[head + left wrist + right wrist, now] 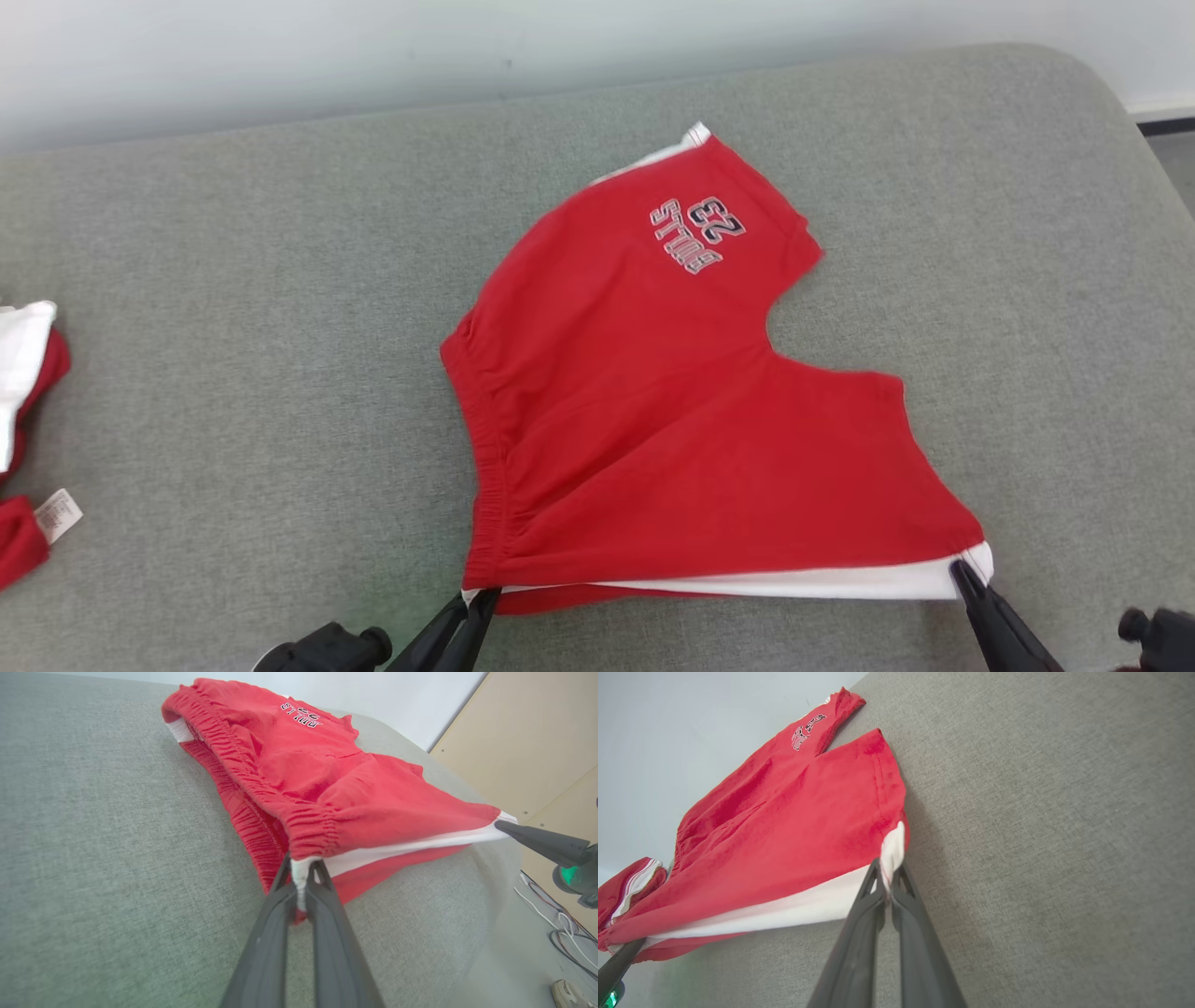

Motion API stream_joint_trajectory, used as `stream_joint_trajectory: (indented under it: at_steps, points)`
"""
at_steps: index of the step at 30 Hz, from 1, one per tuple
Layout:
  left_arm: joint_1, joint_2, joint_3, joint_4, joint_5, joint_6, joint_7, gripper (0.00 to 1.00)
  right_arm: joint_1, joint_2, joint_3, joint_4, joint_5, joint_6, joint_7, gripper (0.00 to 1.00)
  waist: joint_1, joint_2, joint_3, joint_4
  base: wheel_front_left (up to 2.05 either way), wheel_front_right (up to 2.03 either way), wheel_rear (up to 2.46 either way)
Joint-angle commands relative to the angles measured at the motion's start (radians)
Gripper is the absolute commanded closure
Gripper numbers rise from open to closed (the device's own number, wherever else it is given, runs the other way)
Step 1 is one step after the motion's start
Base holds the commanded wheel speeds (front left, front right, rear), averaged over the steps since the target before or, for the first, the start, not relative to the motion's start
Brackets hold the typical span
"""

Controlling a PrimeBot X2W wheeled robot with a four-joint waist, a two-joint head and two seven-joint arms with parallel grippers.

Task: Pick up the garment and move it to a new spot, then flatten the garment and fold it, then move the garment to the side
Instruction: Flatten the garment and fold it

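Observation:
The garment (672, 411) is a pair of red shorts with a white side stripe and a printed "23" logo, spread on the grey cushion. My left gripper (481, 597) is shut on the near waistband corner, where white stripe cloth is pinched between the fingers (301, 877). My right gripper (962, 571) is shut on the near leg-hem corner, clamping the white stripe (887, 875). The near edge of the garment (327, 788) is stretched between both grippers and lifted a little off the cushion. The far leg with the logo (805, 730) lies flat.
Other red and white garments (23, 392) lie at the cushion's left edge, one with a white label (58, 515). The grey cushion (233, 327) ends at a pale wall behind. Cables (556, 919) lie on the floor to the right.

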Motion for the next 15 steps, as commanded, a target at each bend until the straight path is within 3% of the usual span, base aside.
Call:
stream_joint_trajectory:
  at_steps: [1,7,15]
  points:
    - [0.018,0.007,0.009,-0.008,0.005,-0.001,-0.003,1.0,0.028,0.009,-0.023,-0.014,-0.015,-0.002,0.007,1.0,0.0001,0.0001,-0.013,0.011,0.0,0.0,0.0]
    - [0.009,-0.022,0.013,-0.024,0.032,-0.014,-0.003,1.0,0.049,0.058,-0.135,-0.07,-0.067,-0.002,0.043,1.0,0.0001,0.0001,-0.028,0.021,0.0,0.0,0.0]
    - [-0.091,-0.1,0.052,-0.004,0.082,-0.054,-0.003,1.0,-0.182,0.065,-0.2,-0.096,-0.209,-0.002,0.122,1.0,0.0001,0.0001,0.0,0.043,0.0,0.0,0.0]
